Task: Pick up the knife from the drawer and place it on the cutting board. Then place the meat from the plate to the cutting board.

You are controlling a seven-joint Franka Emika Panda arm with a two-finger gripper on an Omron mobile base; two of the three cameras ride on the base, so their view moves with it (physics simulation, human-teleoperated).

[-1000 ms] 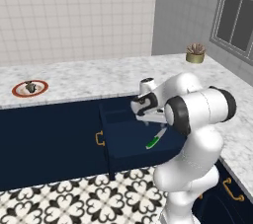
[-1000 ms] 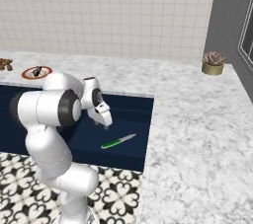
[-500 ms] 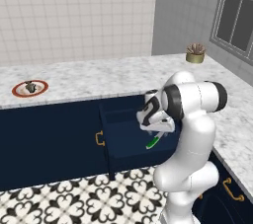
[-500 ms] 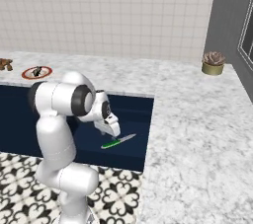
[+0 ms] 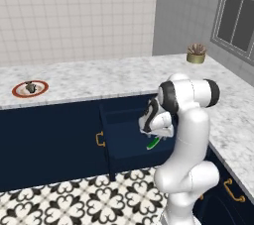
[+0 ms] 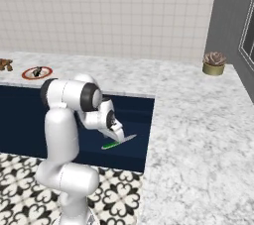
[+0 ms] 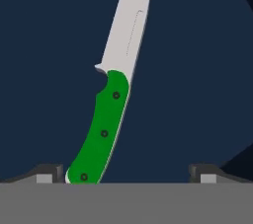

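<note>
End effector (image 7: 126, 171): fingers apart, poised over knife (image 7: 111, 94); handle lower centre, blade running toward frame top.

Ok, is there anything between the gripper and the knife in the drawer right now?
Nothing visible. In the hand view the knife lies flat on the bare navy floor of the open drawer, its green handle toward the gripper. The two fingertips stand apart, with nothing over the handle.
</note>
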